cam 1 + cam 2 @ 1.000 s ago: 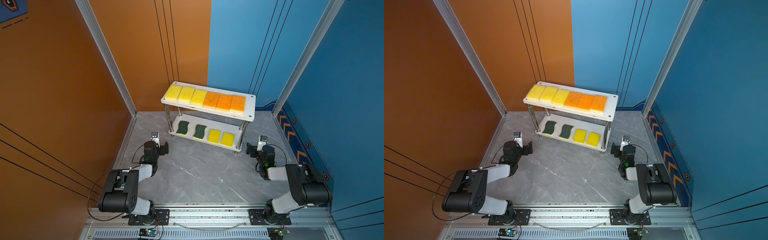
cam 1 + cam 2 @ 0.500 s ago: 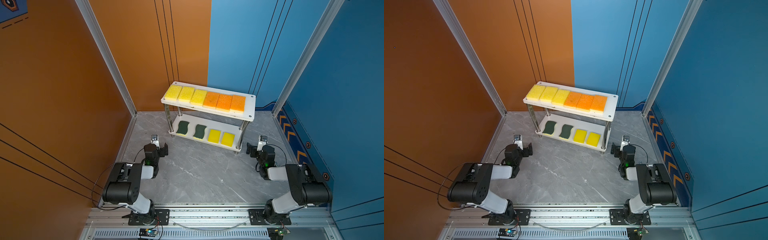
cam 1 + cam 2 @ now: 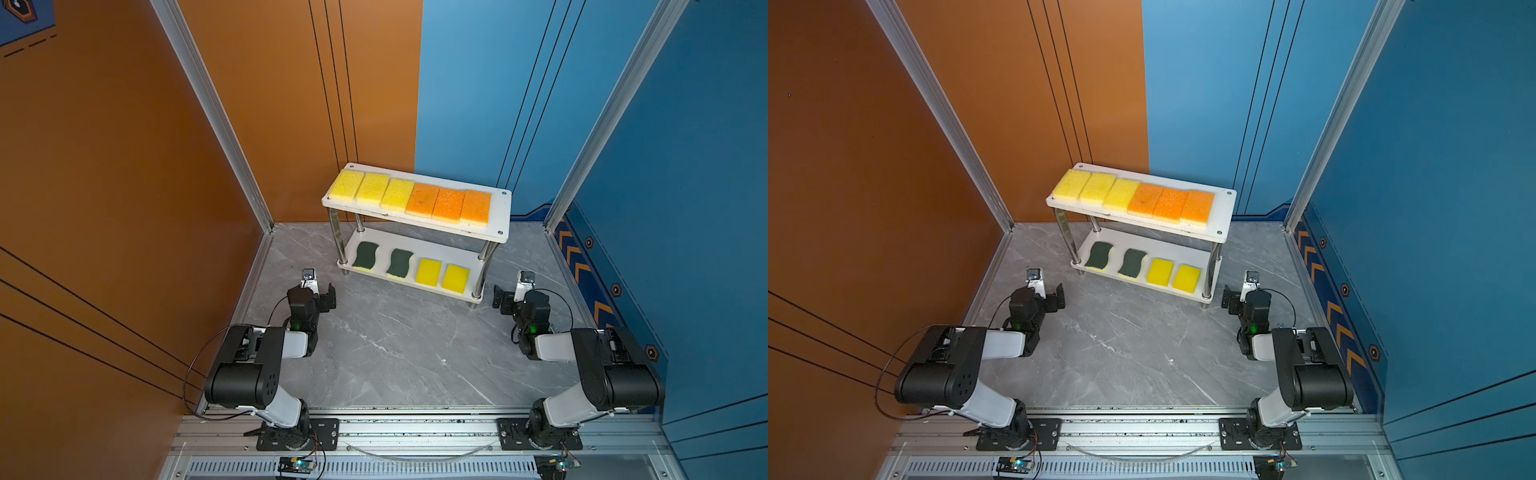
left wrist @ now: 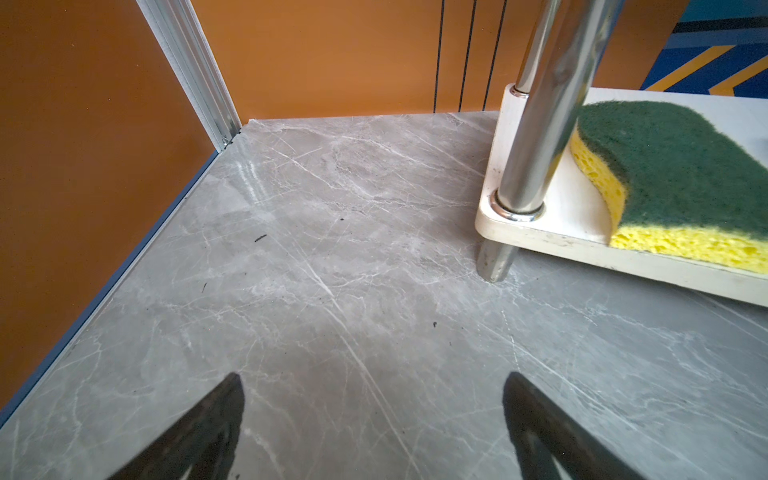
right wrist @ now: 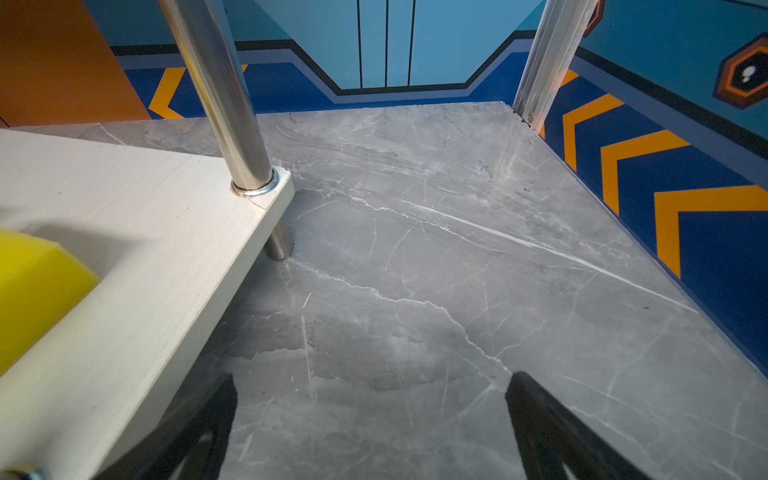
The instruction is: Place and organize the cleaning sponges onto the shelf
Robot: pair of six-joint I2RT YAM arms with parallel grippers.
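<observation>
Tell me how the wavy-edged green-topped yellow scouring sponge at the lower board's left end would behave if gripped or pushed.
The wavy green-topped yellow scouring sponge would probably compress between jaws: its yellow layer looks porous in the left wrist view. It seems light, so a push would likely slide it along the white lower board. Lying flat, it should not roll or tip.

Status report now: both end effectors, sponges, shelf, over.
Left end effector open, empty. Right end effector open, empty. Sponges all on shelf. Nothing in the way.
</observation>
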